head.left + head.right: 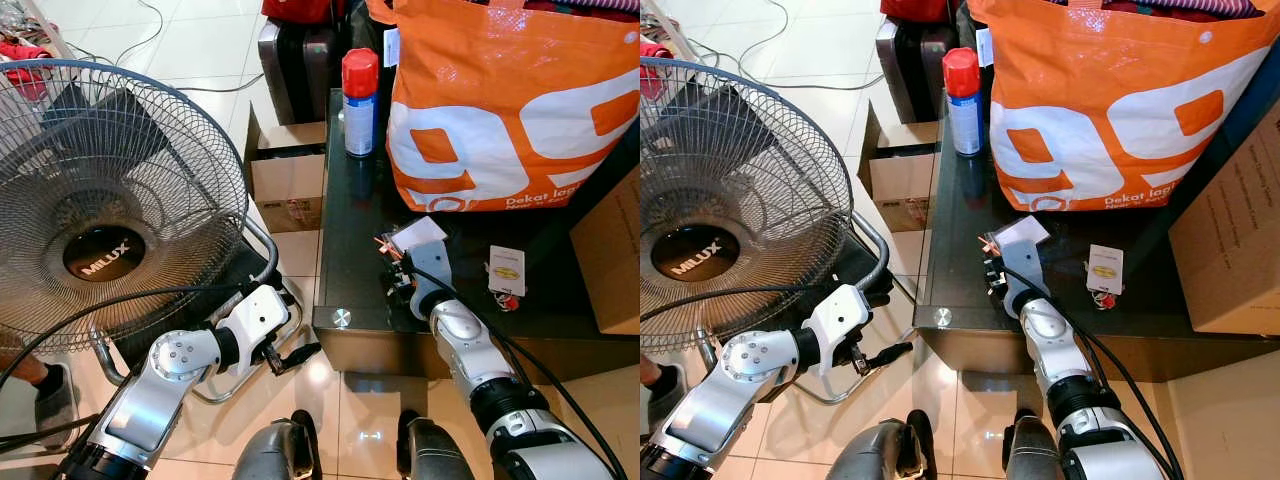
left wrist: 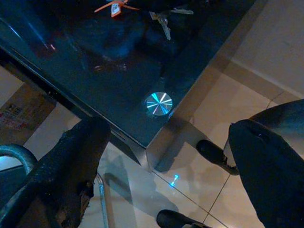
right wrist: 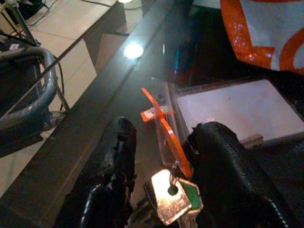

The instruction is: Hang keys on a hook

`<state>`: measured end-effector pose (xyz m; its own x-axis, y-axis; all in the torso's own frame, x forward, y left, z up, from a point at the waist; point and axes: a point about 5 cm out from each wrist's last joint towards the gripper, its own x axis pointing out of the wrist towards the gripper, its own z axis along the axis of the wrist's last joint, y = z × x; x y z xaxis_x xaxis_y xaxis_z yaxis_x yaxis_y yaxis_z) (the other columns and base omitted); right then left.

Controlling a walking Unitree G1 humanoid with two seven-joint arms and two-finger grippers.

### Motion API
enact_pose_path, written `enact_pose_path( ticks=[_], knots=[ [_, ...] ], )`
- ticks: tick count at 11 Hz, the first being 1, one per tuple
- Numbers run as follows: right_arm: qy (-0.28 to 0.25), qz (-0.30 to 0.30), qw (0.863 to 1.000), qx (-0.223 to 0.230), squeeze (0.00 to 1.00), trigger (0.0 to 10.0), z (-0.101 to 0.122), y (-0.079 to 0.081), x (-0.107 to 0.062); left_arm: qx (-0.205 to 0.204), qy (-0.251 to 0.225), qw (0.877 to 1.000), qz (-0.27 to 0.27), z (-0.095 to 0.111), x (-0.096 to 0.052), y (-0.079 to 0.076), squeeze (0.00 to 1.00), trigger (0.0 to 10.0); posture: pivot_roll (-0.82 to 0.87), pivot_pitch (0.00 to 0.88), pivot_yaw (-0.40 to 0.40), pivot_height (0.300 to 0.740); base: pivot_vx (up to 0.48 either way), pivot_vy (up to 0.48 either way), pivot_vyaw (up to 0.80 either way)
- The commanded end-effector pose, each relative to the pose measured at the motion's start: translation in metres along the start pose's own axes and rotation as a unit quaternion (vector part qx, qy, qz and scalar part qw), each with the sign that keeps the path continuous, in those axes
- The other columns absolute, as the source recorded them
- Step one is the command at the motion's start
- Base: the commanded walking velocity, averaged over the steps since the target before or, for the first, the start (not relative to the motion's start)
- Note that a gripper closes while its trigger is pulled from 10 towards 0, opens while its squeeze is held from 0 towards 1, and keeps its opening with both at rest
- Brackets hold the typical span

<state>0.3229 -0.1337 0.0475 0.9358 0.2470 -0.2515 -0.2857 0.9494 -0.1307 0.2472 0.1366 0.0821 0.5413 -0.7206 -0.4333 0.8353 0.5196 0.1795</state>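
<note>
Lying on the dark glass desk [image 1: 350, 250], the keys [image 3: 173, 197] with their orange tag [image 3: 166, 130] sit right between the two black fingers of the right claw [image 3: 161, 190], which is open around them and has not yet closed. A white card [image 3: 237, 109] lies just beside them, near the big orange bag [image 1: 510, 100]. The left claw [image 2: 166, 156] hangs open off the desk corner, near the fan [image 1: 105, 200].

Orange-and-white bag [image 1: 510, 105], red-capped spray can [image 1: 359, 90], green-headed keys [image 3: 175, 197].
</note>
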Motion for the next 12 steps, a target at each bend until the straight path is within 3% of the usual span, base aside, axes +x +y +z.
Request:
enact_pose_path(
  ticks=[1,2,4,8,12],
  knots=[
    [0.010,0.015,1.000,-0.007,0.00,1.8,-0.004,0.008,0.000,-0.003,0.009,1.000,0.000,-0.003,-0.001,0.000,0.00,10.0,-0.02,0.254,0.160,0.740,0.000,0.000,0.00],
    [0.016,0.014,1.000,-0.012,0.00,0.6,-0.005,0.008,0.000,-0.003,0.009,1.000,0.000,-0.003,-0.001,0.000,0.00,10.0,-0.02,0.255,0.160,0.740,0.000,0.000,0.00],
    [0.029,0.007,0.999,-0.017,0.00,0.0,-0.009,0.006,0.000,-0.003,0.008,1.000,0.000,-0.003,-0.001,0.000,0.00,10.0,-0.02,0.254,0.159,0.740,0.000,0.000,0.00],
    [0.059,-0.017,0.998,-0.030,0.00,0.0,-0.016,0.001,-0.001,-0.002,0.009,1.000,0.000,-0.003,-0.002,0.000,0.00,10.0,-0.01,0.251,0.155,0.740,0.000,0.000,0.00],
    [0.057,-0.019,0.998,-0.023,0.00,0.0,-0.015,0.002,0.000,-0.002,0.010,1.000,0.000,-0.003,-0.002,-0.001,0.00,10.0,-0.01,0.245,0.155,0.740,0.000,0.000,0.00]
  ],
)
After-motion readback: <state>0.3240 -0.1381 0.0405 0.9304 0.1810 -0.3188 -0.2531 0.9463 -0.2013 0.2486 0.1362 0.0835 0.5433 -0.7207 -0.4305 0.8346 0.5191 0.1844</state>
